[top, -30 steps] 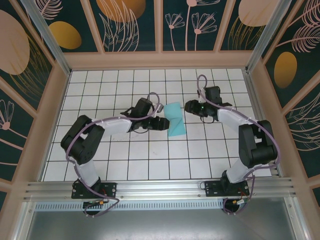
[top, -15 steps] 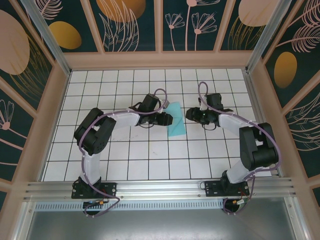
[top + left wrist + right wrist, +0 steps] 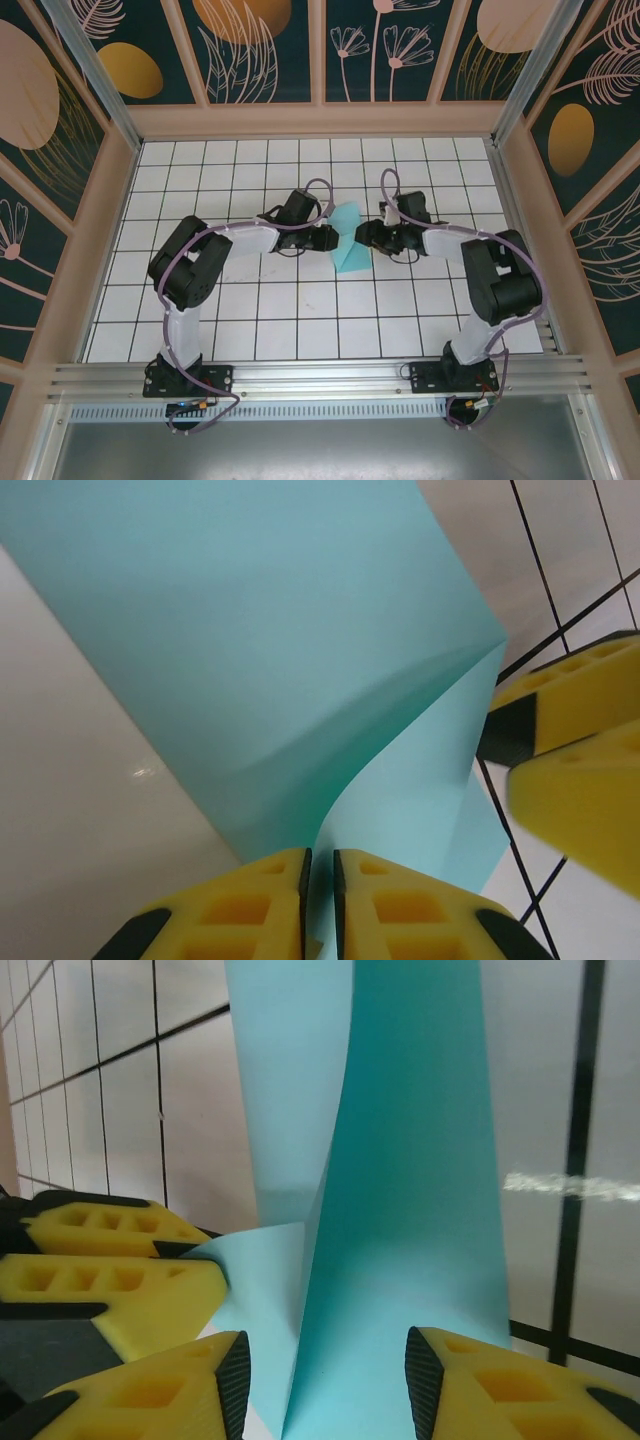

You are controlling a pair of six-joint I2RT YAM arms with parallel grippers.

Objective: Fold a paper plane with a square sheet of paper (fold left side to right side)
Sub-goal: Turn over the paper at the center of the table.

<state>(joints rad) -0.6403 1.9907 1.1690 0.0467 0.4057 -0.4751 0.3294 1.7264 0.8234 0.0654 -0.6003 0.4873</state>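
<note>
Obs.: right end effector [image 3: 325, 1385] jaws apart, straddling the square sheet of paper [image 3: 410, 1180], which stands up off the white gridded bench [image 3: 100, 1140] along a vertical fold; left end effector [image 3: 205, 1258] at frame left, yellow fingers [image 3: 110, 1295] meeting the sheet's lower left corner.

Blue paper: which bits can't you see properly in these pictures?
- Top view: the blue paper is small; its side edges sit under the left gripper and right gripper.
- Left wrist view: its pinched edge hides between the yellow fingers.
- Right wrist view: the frame cuts its top and bottom.
</note>
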